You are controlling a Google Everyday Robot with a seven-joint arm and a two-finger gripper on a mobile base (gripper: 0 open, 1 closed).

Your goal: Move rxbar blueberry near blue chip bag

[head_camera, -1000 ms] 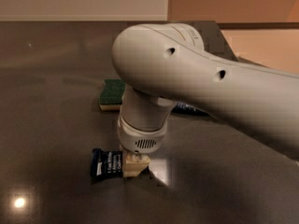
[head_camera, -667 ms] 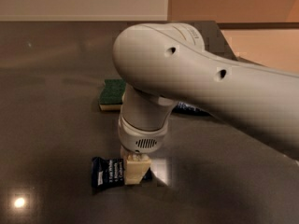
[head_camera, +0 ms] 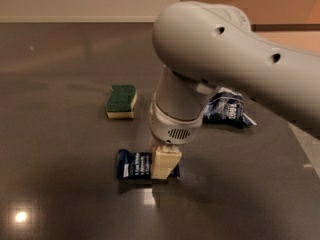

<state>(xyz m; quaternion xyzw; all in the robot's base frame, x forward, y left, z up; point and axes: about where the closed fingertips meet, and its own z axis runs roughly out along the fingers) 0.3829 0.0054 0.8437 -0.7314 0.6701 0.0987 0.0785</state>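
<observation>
The rxbar blueberry (head_camera: 133,164) is a small flat navy wrapper with white text, at the front middle of the dark table. My gripper (head_camera: 165,165) comes straight down on the bar's right end and is shut on it; the pale finger (head_camera: 166,161) covers that end. The blue chip bag (head_camera: 227,108), wrinkly dark blue with white patches, lies to the back right of the bar, partly hidden behind my arm (head_camera: 235,59).
A green and yellow sponge (head_camera: 121,101) lies at the back left of the bar. The dark glossy table (head_camera: 60,149) ends at the right (head_camera: 305,149), where a lighter floor shows. A wall runs along the far edge.
My gripper has moved right and slightly away from the camera, and the rxbar blueberry has moved with it, closer to the chip bag. The sponge has not moved.
</observation>
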